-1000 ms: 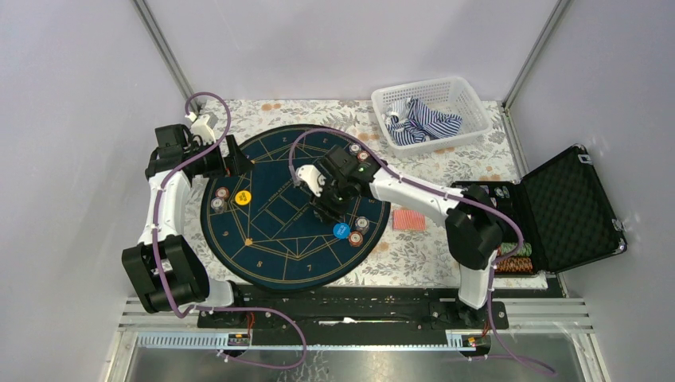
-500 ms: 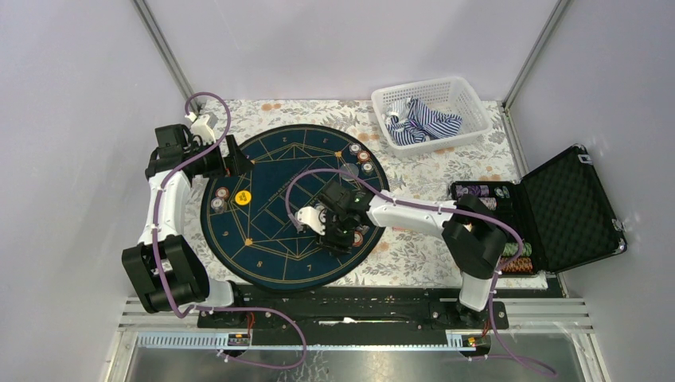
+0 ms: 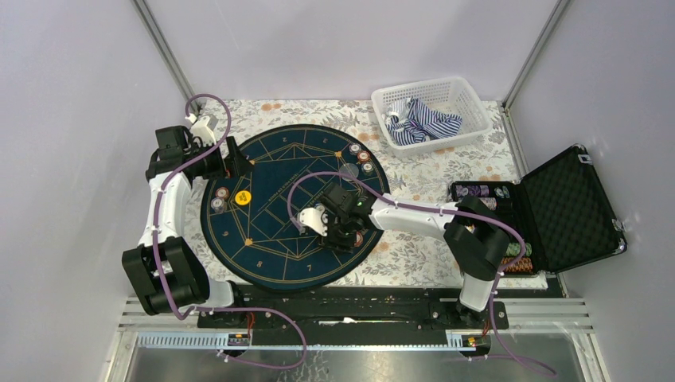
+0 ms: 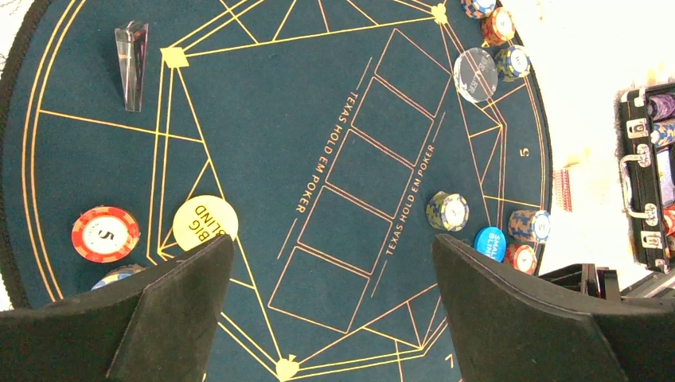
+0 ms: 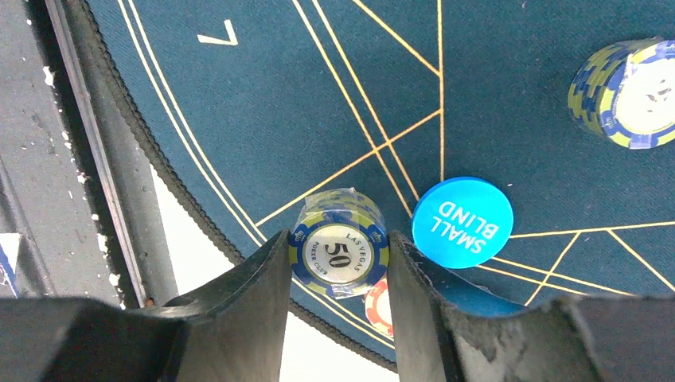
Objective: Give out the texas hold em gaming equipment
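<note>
A table (image 3: 446,171) covered with a flowered cloth is enclosed by pale walls, and a round navy mat (image 3: 271,239) with gold lines is laid on its left half. The right arm is stretched low and leftward from its base at the table's near edge, with the wrist bent down over the mat's near right edge. The right gripper (image 5: 338,235) is clamped on a short chip stack (image 5: 339,256) marked 50 and edged in blue and green; whether the stack rests on the mat cannot be told. Just beside it, a blue Small Blind disc (image 5: 462,222) is laid flat on the mat, and a red-and-white chip (image 5: 379,306) is partly covered by the held stack. A yellow-and-blue stack (image 5: 629,94) is stood further in, apart from them. The left arm is folded upright at the table's left edge, and the left gripper (image 4: 332,243) is spread wide with nothing between its fingers, aimed across the mat from the far left edge. A yellow Big Blind disc (image 4: 205,223) and a red chip (image 4: 105,233) are laid near each other at the mat's left edge. More chips (image 4: 499,25) and a clear disc (image 4: 475,75) are grouped at its far right edge. An open black case (image 3: 565,199) is set at the table's right edge, and a white basket (image 3: 438,142) of striped cloth at the far right corner.
</note>
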Action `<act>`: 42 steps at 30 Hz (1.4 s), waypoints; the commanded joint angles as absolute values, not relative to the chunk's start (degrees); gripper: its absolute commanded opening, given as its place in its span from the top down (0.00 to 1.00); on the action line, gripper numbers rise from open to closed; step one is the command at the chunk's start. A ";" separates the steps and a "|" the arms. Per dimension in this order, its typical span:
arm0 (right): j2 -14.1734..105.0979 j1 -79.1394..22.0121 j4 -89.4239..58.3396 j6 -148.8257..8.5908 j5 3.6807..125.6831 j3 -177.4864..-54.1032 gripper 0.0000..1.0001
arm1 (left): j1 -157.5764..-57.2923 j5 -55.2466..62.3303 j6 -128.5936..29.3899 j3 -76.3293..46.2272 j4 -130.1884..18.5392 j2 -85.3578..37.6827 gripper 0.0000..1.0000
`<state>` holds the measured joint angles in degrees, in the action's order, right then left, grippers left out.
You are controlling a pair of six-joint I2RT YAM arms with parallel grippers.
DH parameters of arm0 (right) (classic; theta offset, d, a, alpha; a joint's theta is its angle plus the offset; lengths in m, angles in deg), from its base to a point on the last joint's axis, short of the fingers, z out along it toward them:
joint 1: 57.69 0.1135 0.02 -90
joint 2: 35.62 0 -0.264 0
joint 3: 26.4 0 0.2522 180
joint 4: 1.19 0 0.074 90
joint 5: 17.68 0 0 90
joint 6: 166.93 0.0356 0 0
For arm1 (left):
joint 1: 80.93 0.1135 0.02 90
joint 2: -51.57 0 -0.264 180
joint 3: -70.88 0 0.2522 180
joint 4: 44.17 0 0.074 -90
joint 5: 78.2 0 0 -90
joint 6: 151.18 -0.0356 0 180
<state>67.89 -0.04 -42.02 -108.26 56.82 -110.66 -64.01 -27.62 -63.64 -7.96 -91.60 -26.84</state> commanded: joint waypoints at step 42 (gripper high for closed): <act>65.28 0.67 -41.86 -109.55 58.41 -109.50 0.37 | -64.14 -27.04 -64.22 -8.31 -89.60 -25.59 0.01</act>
